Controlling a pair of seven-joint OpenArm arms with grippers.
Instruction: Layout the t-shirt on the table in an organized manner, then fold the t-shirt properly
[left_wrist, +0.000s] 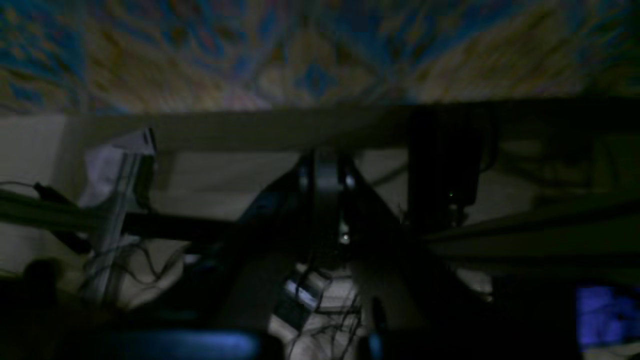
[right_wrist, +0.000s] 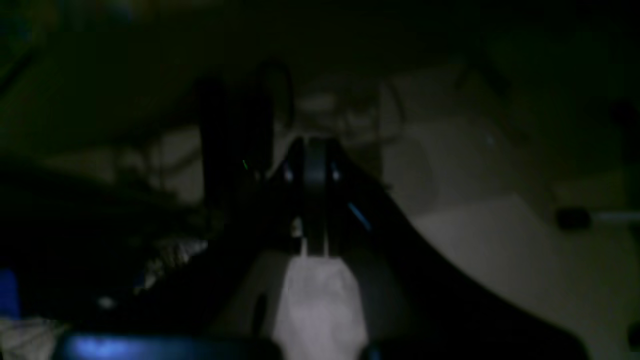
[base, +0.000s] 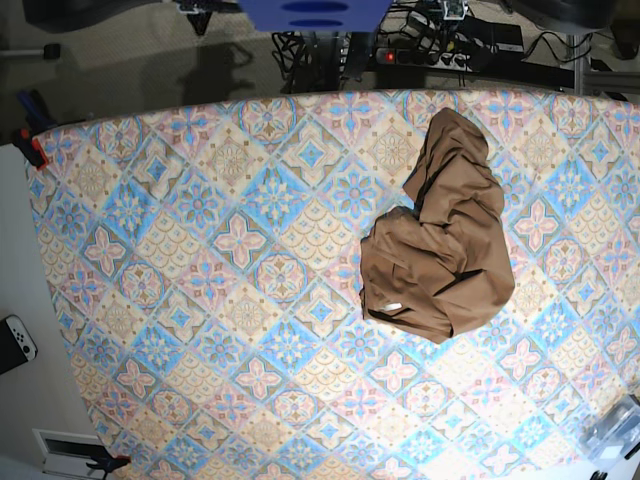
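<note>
The brown t-shirt (base: 450, 250) lies crumpled in a heap on the right half of the table (base: 200, 250), its small white tag (base: 393, 306) showing near the lower left of the heap. Both arms appear in the base view. In the dark left wrist view my left gripper (left_wrist: 325, 170) is shut on nothing, with the table's patterned cloth (left_wrist: 310, 60) and its edge beyond the fingertips. In the very dark right wrist view my right gripper (right_wrist: 315, 165) is shut too, with nothing between its fingers. The t-shirt is in neither wrist view.
A blue robot base (base: 315, 12) and a power strip with cables (base: 440, 50) sit behind the table's far edge. Red clamps (base: 35, 150) grip the left corner. A black controller (base: 15, 340) lies off the left side, a clear plastic object (base: 615, 430) at the bottom right.
</note>
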